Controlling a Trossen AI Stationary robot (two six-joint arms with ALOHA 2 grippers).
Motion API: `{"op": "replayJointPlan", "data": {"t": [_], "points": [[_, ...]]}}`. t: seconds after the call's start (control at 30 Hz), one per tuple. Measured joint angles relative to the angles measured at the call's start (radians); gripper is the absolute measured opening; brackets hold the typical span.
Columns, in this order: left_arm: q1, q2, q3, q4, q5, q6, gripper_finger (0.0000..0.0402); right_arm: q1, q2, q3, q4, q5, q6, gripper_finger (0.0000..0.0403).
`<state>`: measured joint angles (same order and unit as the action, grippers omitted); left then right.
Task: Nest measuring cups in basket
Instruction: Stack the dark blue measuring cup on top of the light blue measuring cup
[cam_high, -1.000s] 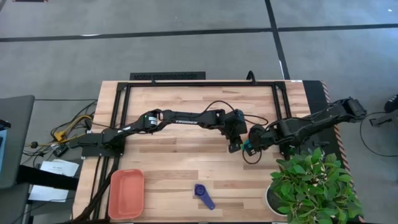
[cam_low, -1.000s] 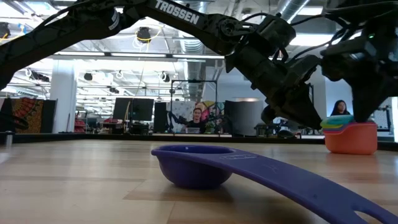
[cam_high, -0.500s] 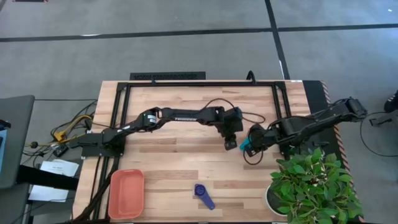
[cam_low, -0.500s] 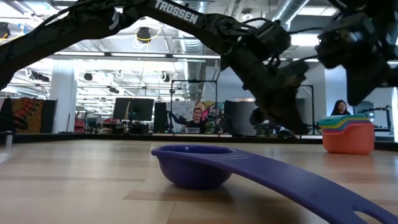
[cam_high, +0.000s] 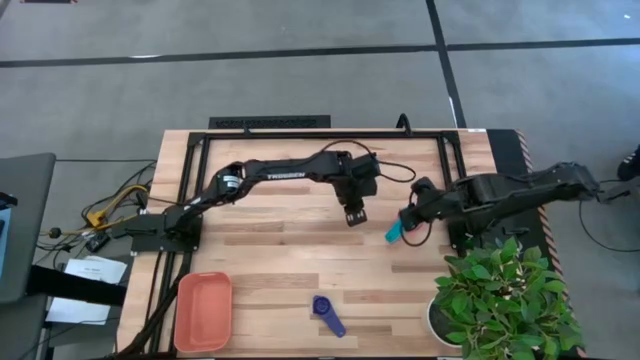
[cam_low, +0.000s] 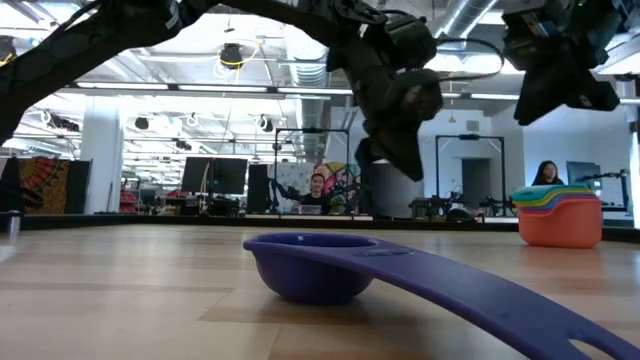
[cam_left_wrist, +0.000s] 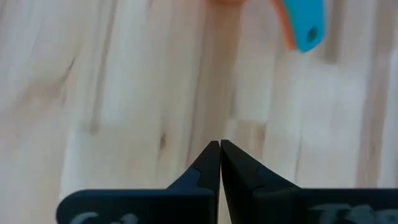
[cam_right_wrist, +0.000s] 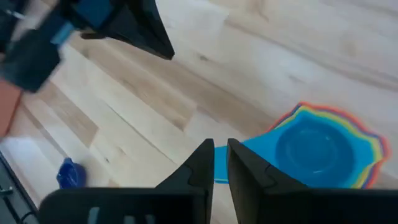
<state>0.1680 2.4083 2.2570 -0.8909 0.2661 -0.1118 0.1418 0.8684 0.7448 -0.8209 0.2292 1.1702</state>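
Teal-topped nested cups (cam_right_wrist: 323, 149) sit below the slightly parted right end effector (cam_right_wrist: 219, 163); left end effector (cam_left_wrist: 219, 163) clenched empty.

Salmon-orange basket (cam_high: 203, 311), dark purple-blue cup (cam_high: 327, 314), rainbow-rimmed stacked cups (cam_right_wrist: 323, 148) with blue on top, pale striped wooden table (cam_high: 280, 265)

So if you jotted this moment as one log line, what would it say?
left tool: shut, raised mid-table | right tool: slightly open above cup stack | purple cup: loose on table | basket: empty

Grey carpeted floor (cam_high: 300, 90) crossed by dark lines, ceiling lights (cam_low: 232, 55), monitors (cam_low: 215, 178), seated person (cam_low: 318, 190) behind.
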Motion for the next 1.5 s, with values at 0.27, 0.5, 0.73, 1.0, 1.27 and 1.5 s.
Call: {"op": "replayJointPlan", "data": {"t": [0.27,0.5,0.73,1.0,1.27,1.5], "points": [[-0.055,-0.099,-0.176,-0.016,-0.081,-0.086,0.0,-0.032,-0.102,0.0,-0.005,0.035,-0.115,0.0086],[-0.123,-0.432,-0.767,0.452,-0.154,-0.391,0.0,-0.084,-0.168,0.0,-0.007,0.034,-0.246,0.0088],[-0.328,-0.65,-1.093,0.609,-0.395,-0.824,0.0,-0.174,-0.173,0.0,-0.002,0.038,-0.421,0.0088],[-0.593,-0.638,-1.102,0.576,-0.529,-1.193,0.0004,-0.302,-0.152,0.0,0.083,0.038,-0.545,0.0088],[-0.701,-0.6,-1.101,0.603,-0.606,-1.402,0.0077,-0.365,-0.147,0.0,0.132,0.016,-0.604,0.0088],[-0.703,-0.508,-1.1,0.749,-0.499,-1.391,0.0174,-0.375,-0.149,0.0,0.123,0.003,-0.606,0.0088]]}}
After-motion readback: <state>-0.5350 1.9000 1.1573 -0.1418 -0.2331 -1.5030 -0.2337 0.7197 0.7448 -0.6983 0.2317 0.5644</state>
